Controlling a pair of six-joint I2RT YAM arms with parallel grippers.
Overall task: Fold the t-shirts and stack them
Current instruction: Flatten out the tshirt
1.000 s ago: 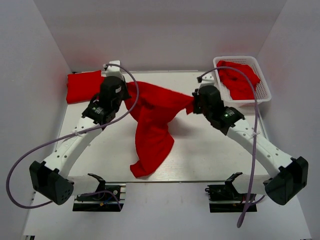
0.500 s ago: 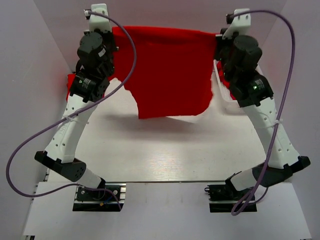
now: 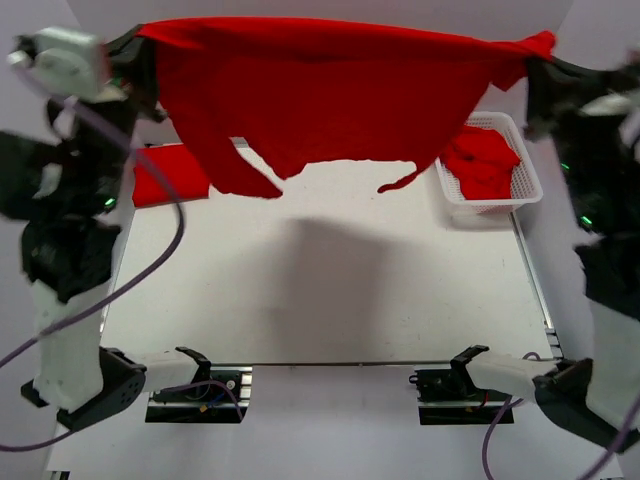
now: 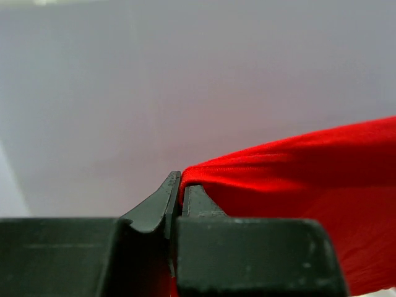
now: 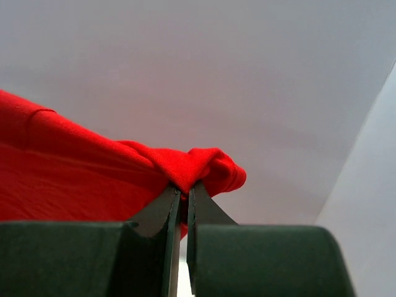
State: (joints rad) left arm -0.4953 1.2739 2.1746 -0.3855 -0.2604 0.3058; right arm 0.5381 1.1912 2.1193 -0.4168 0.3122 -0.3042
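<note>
You have the left pincer and right pincer each clamped on a t-shirt corner, stretching it wide above the desk, likely so it lays down smooth for folding

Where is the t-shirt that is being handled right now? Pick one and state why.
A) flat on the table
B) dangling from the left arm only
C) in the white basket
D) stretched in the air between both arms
D: the t-shirt hangs spread above the table, one end pinched by the left fingers, the other by the right fingers.
</note>
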